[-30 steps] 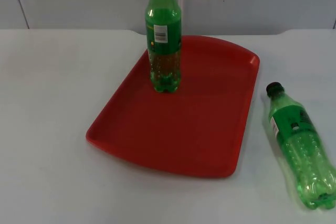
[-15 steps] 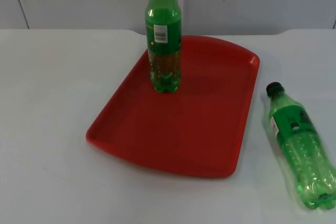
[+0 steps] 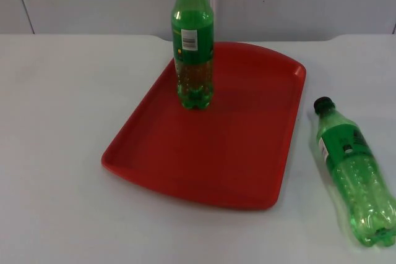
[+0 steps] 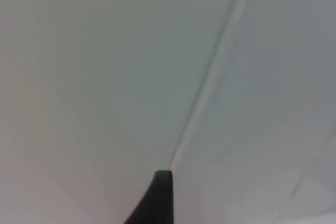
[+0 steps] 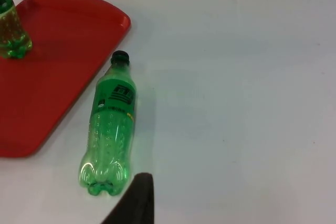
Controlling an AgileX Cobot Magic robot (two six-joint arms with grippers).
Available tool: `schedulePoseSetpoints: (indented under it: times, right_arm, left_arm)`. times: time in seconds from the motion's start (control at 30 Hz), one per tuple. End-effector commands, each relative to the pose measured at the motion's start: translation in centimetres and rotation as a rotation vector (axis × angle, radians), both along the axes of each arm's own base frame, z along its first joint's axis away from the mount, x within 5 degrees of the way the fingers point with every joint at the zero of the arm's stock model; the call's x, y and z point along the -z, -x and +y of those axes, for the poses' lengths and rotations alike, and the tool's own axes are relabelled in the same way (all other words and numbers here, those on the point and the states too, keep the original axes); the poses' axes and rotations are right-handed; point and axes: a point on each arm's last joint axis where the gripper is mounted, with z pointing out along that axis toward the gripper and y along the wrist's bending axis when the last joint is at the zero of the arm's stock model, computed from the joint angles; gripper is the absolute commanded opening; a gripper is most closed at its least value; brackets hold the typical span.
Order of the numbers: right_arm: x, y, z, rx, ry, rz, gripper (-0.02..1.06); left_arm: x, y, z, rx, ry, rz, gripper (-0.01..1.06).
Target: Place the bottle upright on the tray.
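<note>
Seemingly before the pick, one bottle (image 3: 193,41) stands upright on the red tray (image 3: 216,153) while a second (image 5: 110,127) lies on the table (image 3: 55,122) just beside it, below the right gripper (image 5: 137,198), whose grip cannot be told, needing a reach down; the left arm is rising.

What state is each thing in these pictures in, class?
Standing bottle: upright on the tray, cap on.
Lying bottle: on its side on the table, right of the tray, cap on.
Tray: flat on the table, holding one bottle.
</note>
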Motion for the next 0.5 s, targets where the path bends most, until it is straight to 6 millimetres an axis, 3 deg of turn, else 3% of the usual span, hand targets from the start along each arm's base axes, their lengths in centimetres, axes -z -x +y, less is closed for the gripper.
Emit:
schedulePoseSetpoints:
  times: [0.0, 0.27, 0.4, 0.47]
  right_arm:
    - [0.0, 0.0, 0.0, 0.007, -0.002, -0.006, 1.05]
    - [0.0, 0.0, 0.0, 0.007, -0.002, -0.006, 1.05]
    - [0.0, 0.0, 0.0, 0.007, -0.002, -0.006, 1.05]
    - [0.0, 0.0, 0.0, 0.007, -0.002, -0.006, 1.05]
  left_arm:
    - [-1.3, 1.1, 0.2, -0.051, 0.030, -0.028, 0.90]
    - [-4.3, 3.6, 1.1, -0.207, 0.017, -0.155, 0.90]
    - [-7.0, 5.9, 3.4, -0.516, -0.031, -0.310, 0.90]
    - [-7.5, 6.5, 3.8, -0.571, -0.073, -0.343, 0.90]
